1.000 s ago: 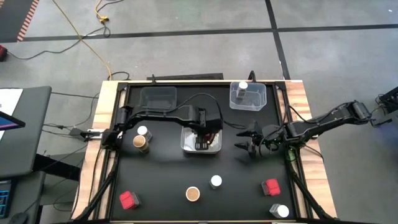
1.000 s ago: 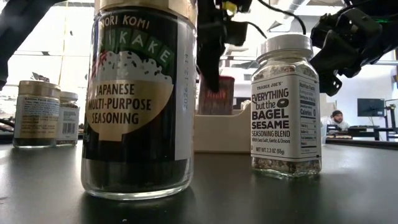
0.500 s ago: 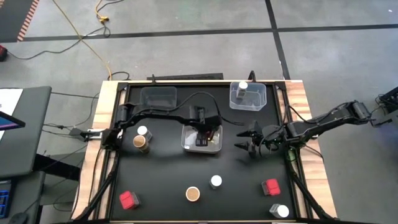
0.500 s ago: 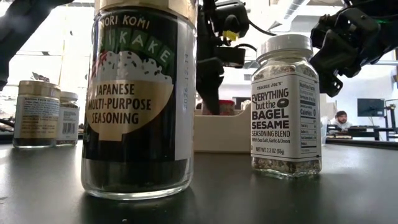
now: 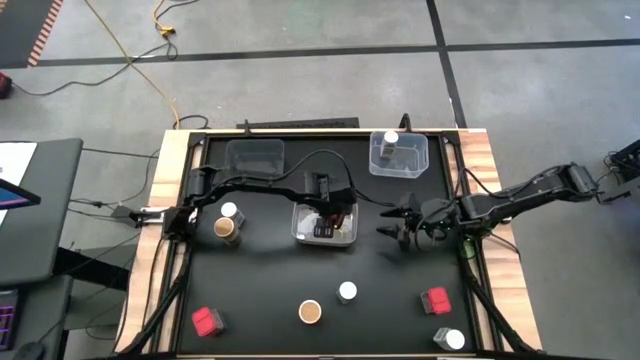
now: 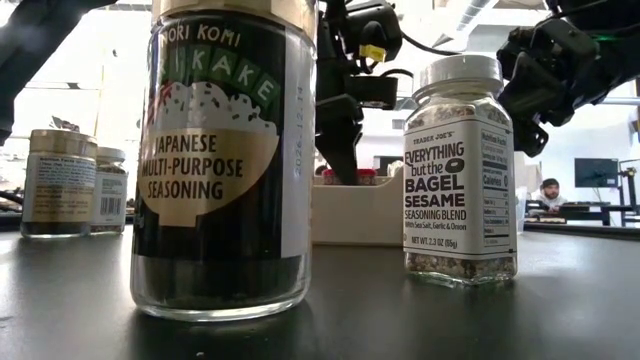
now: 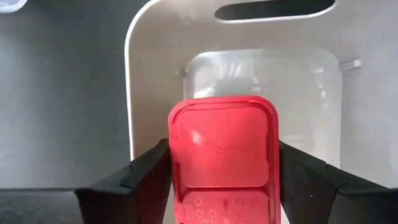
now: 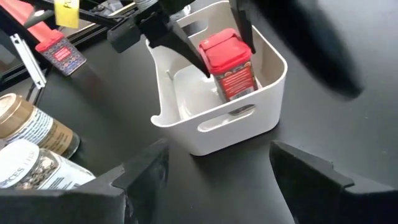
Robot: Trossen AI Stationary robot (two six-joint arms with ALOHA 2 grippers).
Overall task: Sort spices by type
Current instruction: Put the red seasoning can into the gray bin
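A red blocky spice container stands slightly tilted inside the white tray at the table's middle, only its lid above the rim. My left gripper reaches down into the tray, shut on that lid. My right gripper hovers open to the tray's right, holding nothing. Other spices stand about: red ones, white-lidded jars, brown-topped jars. My left gripper pinches the red container's lid by its two opposite sides between the two fingers. The fingers come from above, slanting down into the tray. The container's body sits inside the tray; the tray wall hides whether its base rests on the floor.
Two clear plastic trays stand at the far edge: one at the left, one at the right with a white-lidded jar in it. In the low view a furikake jar and a bagel-seasoning jar stand close to the camera.
My left gripper has sunk into the white tray with the red container and has rolled a little. The container, earlier well above the rim, now shows only its lid over it.
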